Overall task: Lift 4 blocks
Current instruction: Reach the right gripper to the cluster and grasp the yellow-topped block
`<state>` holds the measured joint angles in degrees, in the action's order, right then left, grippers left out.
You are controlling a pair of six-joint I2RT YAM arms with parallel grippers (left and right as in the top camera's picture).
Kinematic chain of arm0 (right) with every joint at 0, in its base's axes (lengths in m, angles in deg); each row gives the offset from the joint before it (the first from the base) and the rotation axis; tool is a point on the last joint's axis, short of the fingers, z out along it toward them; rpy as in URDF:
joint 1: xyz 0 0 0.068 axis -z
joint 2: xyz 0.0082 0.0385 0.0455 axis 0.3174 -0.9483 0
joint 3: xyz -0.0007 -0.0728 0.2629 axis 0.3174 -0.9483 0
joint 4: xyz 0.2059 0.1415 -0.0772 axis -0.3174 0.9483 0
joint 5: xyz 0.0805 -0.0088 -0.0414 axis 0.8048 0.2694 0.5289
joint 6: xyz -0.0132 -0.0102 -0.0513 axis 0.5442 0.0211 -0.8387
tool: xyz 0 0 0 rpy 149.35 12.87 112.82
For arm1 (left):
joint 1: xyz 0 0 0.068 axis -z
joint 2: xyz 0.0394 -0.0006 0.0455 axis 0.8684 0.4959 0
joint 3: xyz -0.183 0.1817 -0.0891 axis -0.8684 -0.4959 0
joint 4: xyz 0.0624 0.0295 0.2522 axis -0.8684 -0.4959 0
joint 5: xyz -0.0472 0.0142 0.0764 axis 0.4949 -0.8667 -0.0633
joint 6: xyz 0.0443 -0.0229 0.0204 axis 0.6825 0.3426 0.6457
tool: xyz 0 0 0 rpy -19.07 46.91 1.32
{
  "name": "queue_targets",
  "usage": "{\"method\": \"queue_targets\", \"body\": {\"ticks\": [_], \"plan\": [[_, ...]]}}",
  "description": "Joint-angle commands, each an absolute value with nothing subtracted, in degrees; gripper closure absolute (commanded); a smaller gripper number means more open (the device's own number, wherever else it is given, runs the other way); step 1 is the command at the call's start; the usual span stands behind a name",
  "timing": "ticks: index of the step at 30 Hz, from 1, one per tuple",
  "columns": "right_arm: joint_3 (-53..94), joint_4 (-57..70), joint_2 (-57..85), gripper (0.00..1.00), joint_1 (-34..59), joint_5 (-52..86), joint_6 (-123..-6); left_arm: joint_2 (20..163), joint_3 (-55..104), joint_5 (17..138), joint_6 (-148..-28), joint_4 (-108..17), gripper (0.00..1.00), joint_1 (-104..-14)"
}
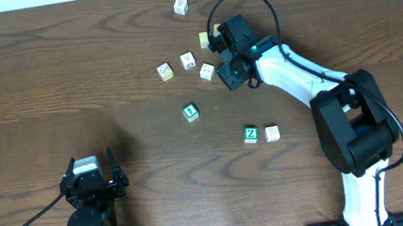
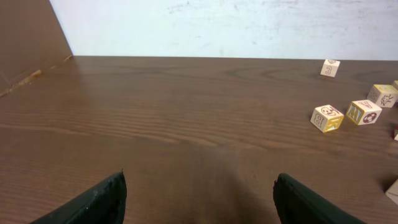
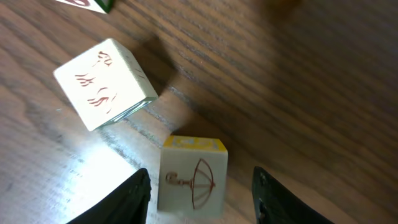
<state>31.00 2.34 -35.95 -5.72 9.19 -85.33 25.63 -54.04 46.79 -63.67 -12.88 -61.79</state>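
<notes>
Umbrella-print block [image 3: 193,177] sits between right fingers [image 3: 132,200] — gaps both sides, not gripped; left fingers [image 2: 93,202] wide.

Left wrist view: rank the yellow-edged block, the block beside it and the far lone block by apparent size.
1. Yellow-edged block and the block beside it: look alike, no ranking.
2. Far lone block: smallest, though farther from the camera.

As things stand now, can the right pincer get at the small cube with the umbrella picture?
Probably yes: the umbrella cube sits inside the open right pincer, with a gap on each side. The neighbouring white cube lies apart, not in the way.
</notes>
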Motion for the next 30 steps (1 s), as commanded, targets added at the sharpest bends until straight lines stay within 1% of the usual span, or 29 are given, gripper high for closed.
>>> {"method": "queue_targets", "body": {"ticks": [1, 4, 6, 13, 17, 20, 21, 30], "plan": [[31.9, 2.0, -37.7, 0.51, -5.5, 8.8, -86.2, 25.7, -55.1, 46.3, -63.1, -15.1, 0.24, -62.2], [31.9, 1.4, -37.7, 0.52, -5.5, 8.8, -86.2, 25.7, -55.1, 46.3, -63.1, -15.1, 0.24, -62.2], [31.9, 0.9, -37.7, 0.54, -5.5, 8.9, -86.2, 25.7, -55.1, 46.3, -63.1, -15.1, 0.24, -62.2], [31.9, -0.8, -37.7, 0.48, -5.6, 9.1, -86.2, 25.7, -55.1, 46.3, -63.1, -15.1, 0.24, -62.2], [31.9, -0.8, -37.7, 0.52, -5.6, 9.1, -86.2, 25.7, -55.1, 46.3, -63.1, -15.1, 0.24, -62.2], [31.9, -0.8, -37.7, 0.61, -5.7, 9.1, -86.2, 25.7, -55.1, 46.3, -63.1, -15.1, 0.24, -62.2], [31.9, -0.7, -37.7, 0.62, -5.7, 9.1, -86.1, 25.7, -55.1, 46.3, -63.1, -15.1, 0.24, -62.2], [32.0, -0.7, -37.7, 0.64, -7.6, 9.0, -86.1, 25.7, -55.1, 46.3, -63.1, -15.2, 0.24, -62.2]]}}
